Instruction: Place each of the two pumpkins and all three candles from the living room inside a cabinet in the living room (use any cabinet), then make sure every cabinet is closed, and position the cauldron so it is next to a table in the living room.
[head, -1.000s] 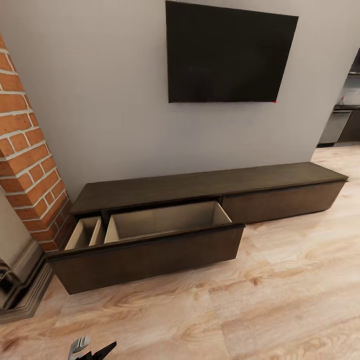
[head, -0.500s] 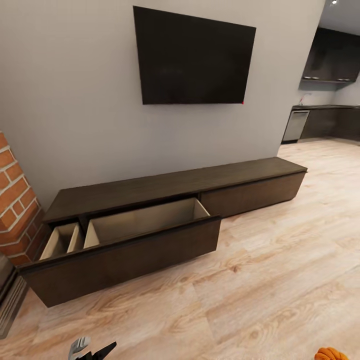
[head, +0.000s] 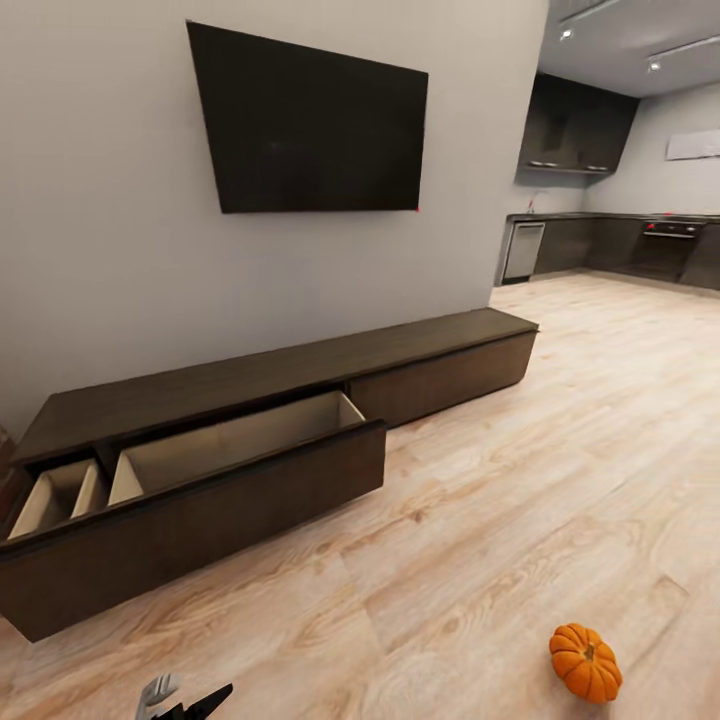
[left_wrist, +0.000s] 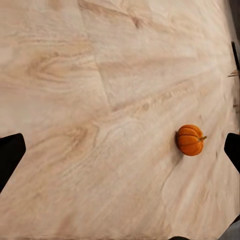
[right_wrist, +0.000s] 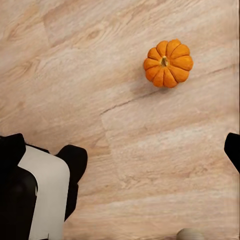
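Note:
One orange ribbed pumpkin (head: 585, 662) lies on the wood floor at the head view's lower right, well to the right of the cabinet. The left wrist view catches this pumpkin (left_wrist: 190, 140) off to one side, and the right wrist view has the pumpkin (right_wrist: 168, 63) ahead of the fingers. The long dark cabinet (head: 300, 370) runs along the grey wall. Its left drawer (head: 230, 450) stands pulled out, the beige inside bare. My left gripper (left_wrist: 120, 152) hangs open above bare floor. My right gripper (right_wrist: 120, 150) is open too, with nothing between its fingers.
A black TV (head: 310, 125) hangs on the wall above the cabinet. A dark kitchen (head: 620, 235) opens at the back right. Wide wood floor (head: 520, 480) stretches between the cabinet and the pumpkin. My white and black base (right_wrist: 45, 195) sits beside the right gripper.
The head camera has swung to the right: the brick fireplace has left the picture, the cabinet sits further left, and the whole pumpkin and more of the kitchen have come into view. The drawer stays out.

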